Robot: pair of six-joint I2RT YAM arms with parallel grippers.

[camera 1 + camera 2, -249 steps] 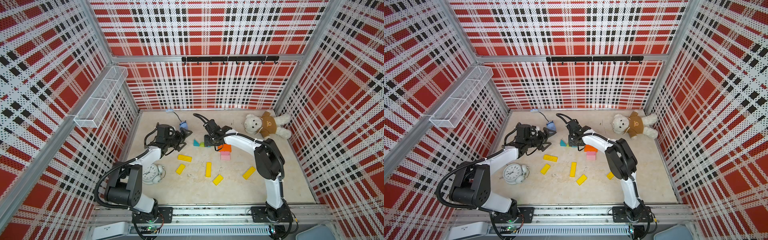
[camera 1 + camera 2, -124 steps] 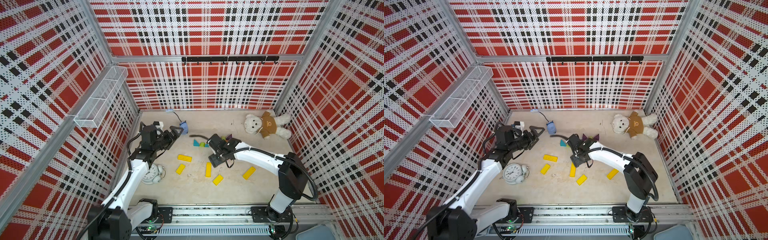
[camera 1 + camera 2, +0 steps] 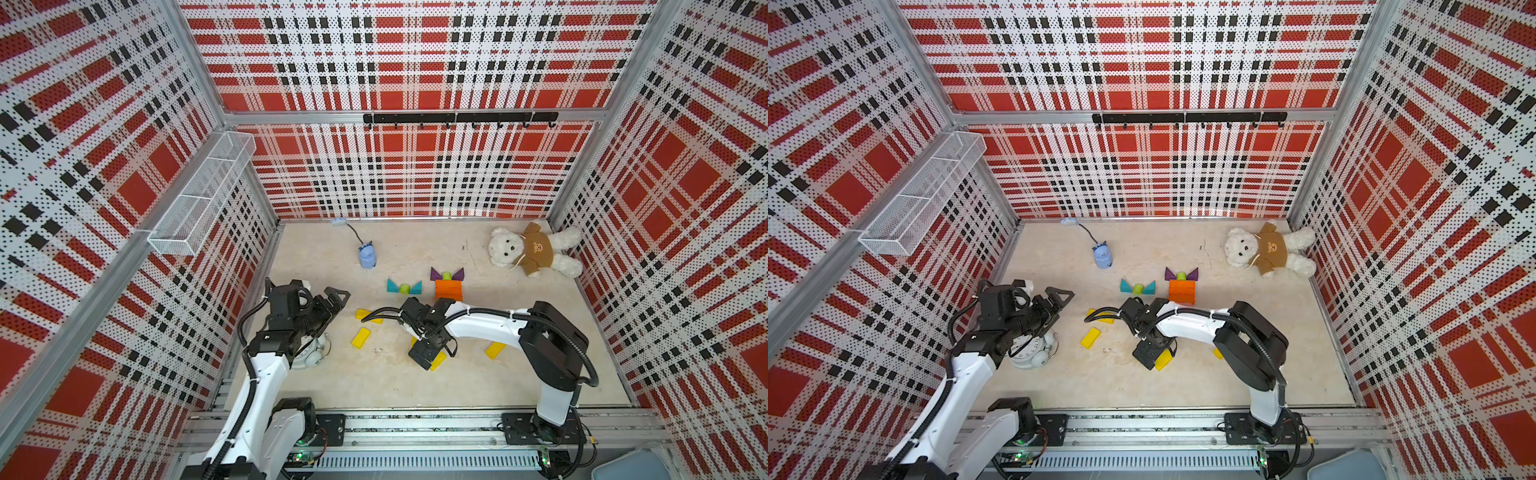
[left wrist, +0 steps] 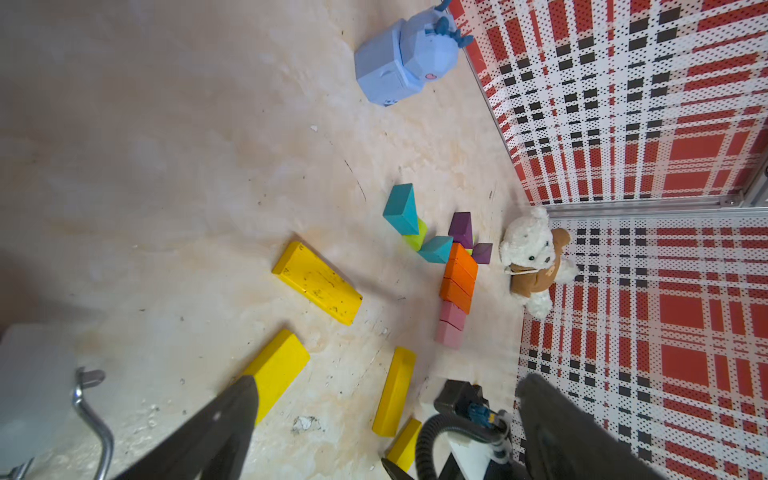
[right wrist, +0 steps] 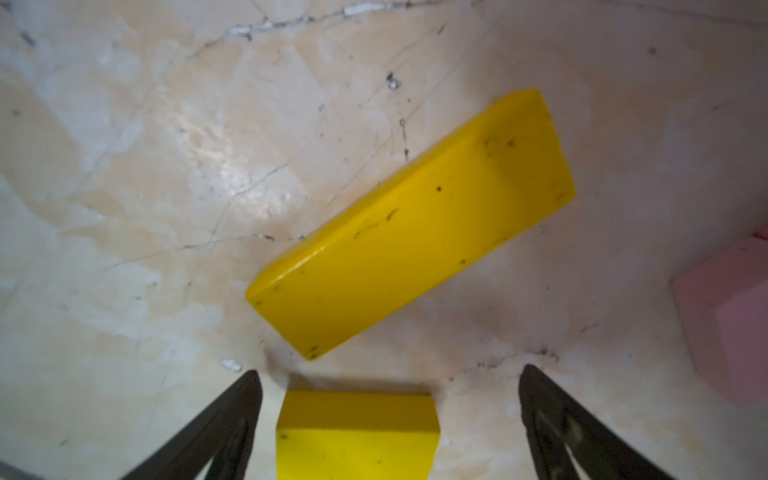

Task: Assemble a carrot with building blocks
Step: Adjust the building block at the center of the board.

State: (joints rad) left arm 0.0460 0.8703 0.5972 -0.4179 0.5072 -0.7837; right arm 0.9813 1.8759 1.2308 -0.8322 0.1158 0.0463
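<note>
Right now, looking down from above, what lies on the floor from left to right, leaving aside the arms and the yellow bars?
In a top view: clock → blue toy → teal-green blocks → orange blocks → bear.

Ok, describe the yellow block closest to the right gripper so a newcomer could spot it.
Follow the white right arm from the front rail out to the right gripper, low over mid-floor. The yellow block peeks out beneath it. Alone among the yellow bars, it lies between the open fingers.
</note>
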